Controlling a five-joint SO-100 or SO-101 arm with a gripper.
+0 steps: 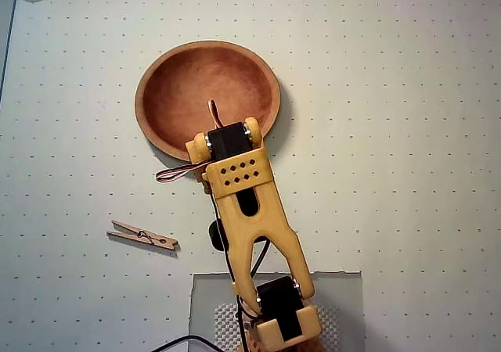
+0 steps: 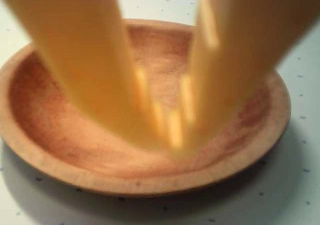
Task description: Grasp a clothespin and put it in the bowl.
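No readable text, labels, brands or numbers in either view. I checked my yellow arm (image 1: 249,211), the bowl (image 1: 156,125), the clothespin (image 1: 143,237) and the counter (image 1: 407,133): nothing printed on any of them. The counter carries only a regular grid of small dots, no characters. The grey pad (image 1: 344,305) under my base is blank too. The wrist view is blurred where my fingers (image 2: 100,75) fill it, so any fine marking there can't be made out.
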